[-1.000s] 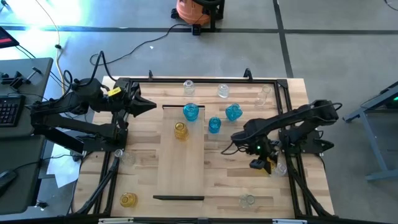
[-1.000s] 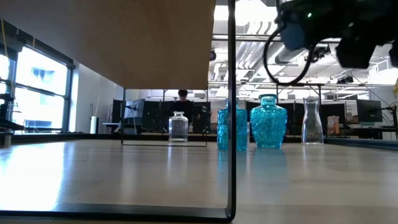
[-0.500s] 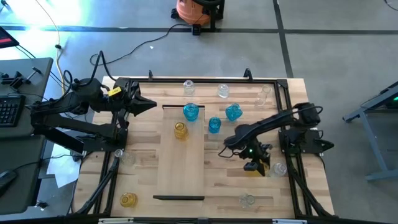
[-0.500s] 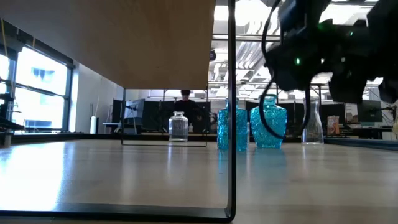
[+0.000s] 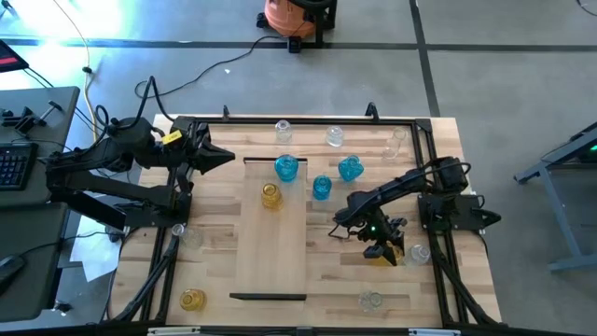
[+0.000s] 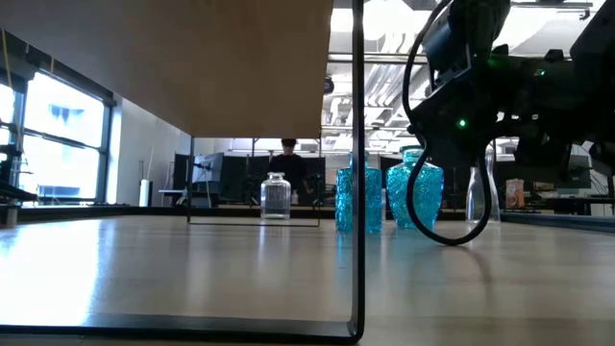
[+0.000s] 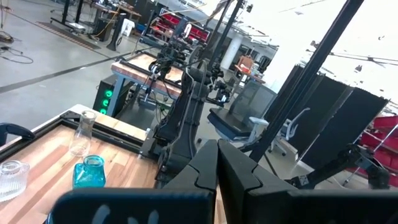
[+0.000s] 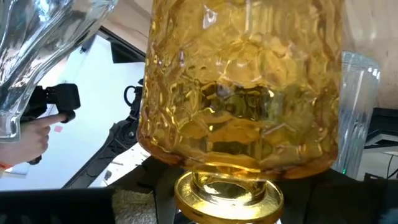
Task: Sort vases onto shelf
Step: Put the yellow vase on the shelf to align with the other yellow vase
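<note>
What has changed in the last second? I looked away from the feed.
The right gripper, carrying a yellow vase, swung inward from the table's right edge toward the shelf. The left gripper stayed parked and shut, and the other vases did not move.

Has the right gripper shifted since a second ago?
Yes. The right gripper, holding a yellow vase, has moved left, toward the shelf.

Free room and obstacles on the desk (image 5: 215,261), seen from above.
The shelf's (image 5: 270,261) 6 o'clock half lies bare; a yellow vase (image 5: 270,195) and a blue vase (image 5: 321,187) crowd its 12 o'clock end.
</note>
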